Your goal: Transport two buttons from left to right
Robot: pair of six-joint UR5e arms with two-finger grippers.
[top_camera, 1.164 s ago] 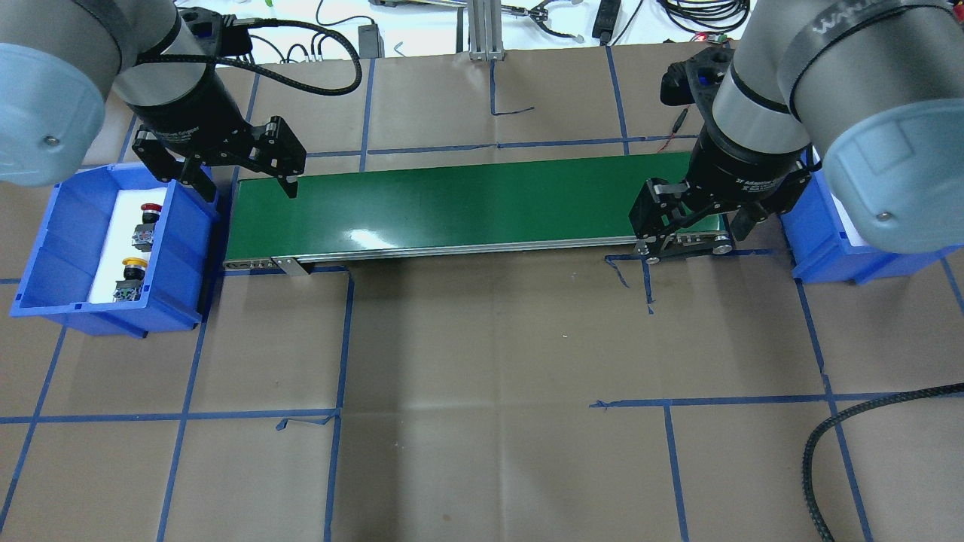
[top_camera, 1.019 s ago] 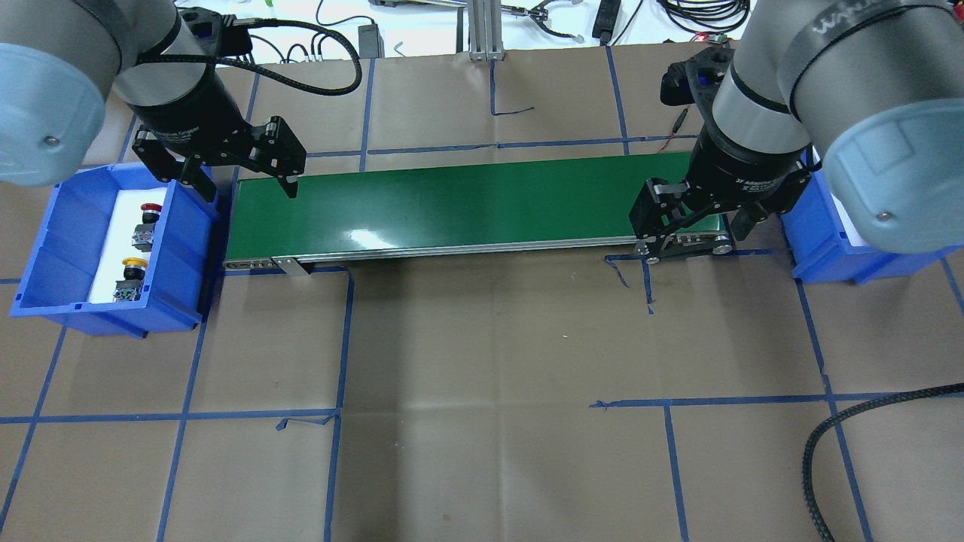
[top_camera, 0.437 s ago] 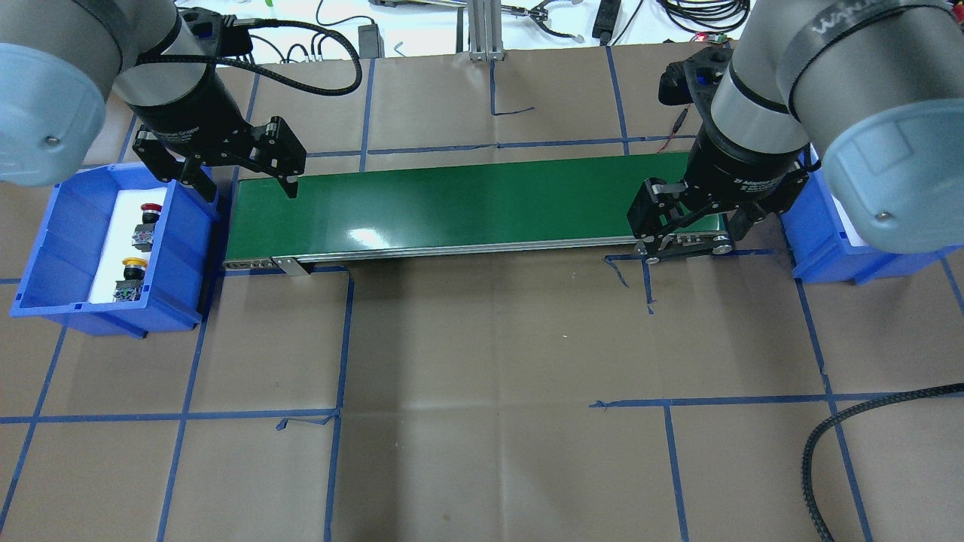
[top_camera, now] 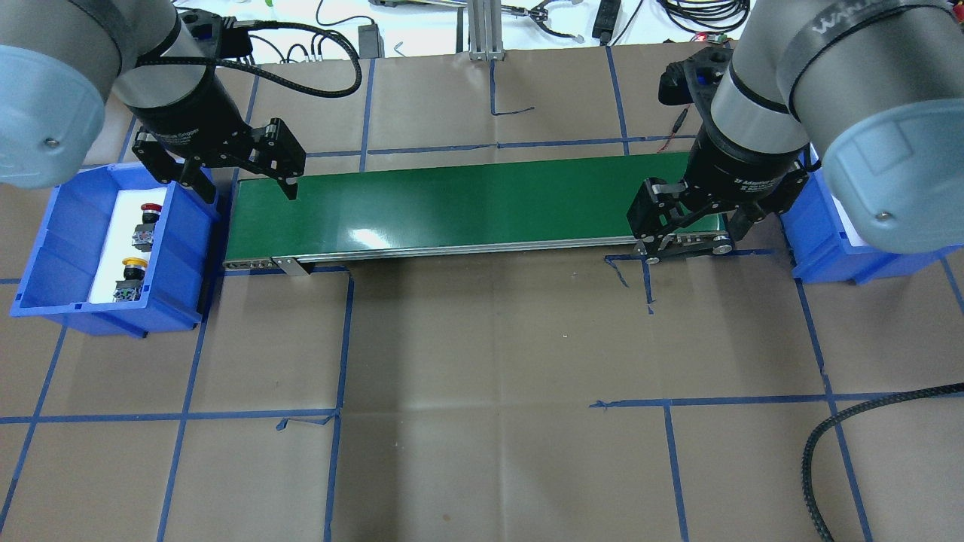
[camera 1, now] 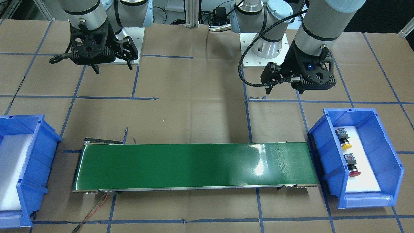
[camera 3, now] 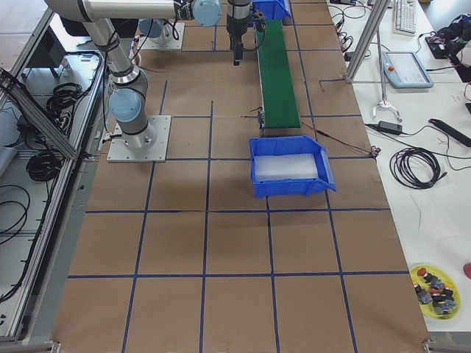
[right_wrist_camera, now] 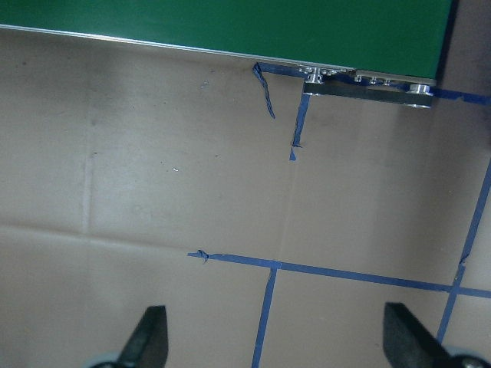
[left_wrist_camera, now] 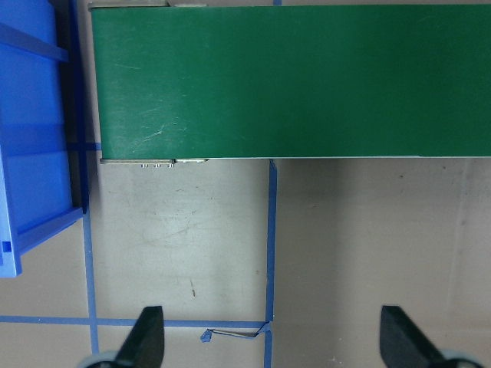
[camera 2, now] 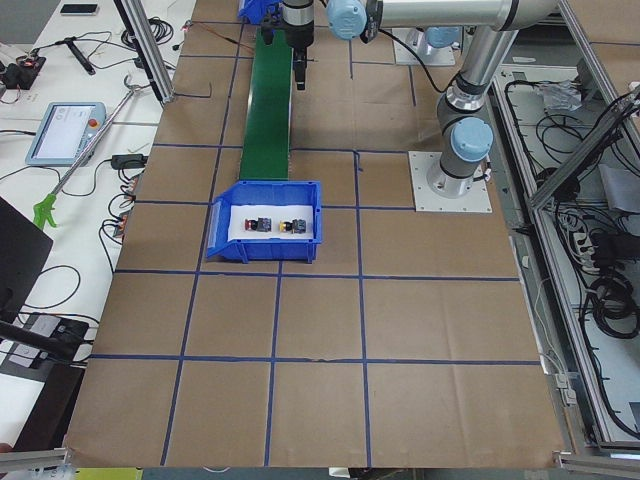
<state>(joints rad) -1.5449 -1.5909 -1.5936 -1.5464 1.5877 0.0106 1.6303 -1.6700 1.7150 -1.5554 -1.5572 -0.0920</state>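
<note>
Two buttons lie on white foam in the left blue bin (top_camera: 45, 248): a red-capped one (top_camera: 151, 214) and a yellow-capped one (top_camera: 132, 271). They also show in the front view, red (camera 1: 353, 168) and yellow (camera 1: 344, 139), and in the exterior left view, red (camera 2: 262, 224) and yellow (camera 2: 292, 225). My left gripper (top_camera: 245, 181) hangs open and empty above the table on my side of the belt's left end, beside the bin; its wrist view (left_wrist_camera: 274, 341) shows spread fingers (left_wrist_camera: 146, 341). My right gripper (top_camera: 694, 229) hangs open and empty over the table on my side of the belt's right end; its wrist view (right_wrist_camera: 276, 341) shows spread fingers (right_wrist_camera: 149, 337).
A long green conveyor belt (top_camera: 467, 203) runs between the two bins. The right blue bin (top_camera: 821, 241) holds only white foam, as the exterior right view (camera 3: 291, 168) shows. A black cable (top_camera: 843, 429) lies at the front right. Blue tape lines cross the brown table.
</note>
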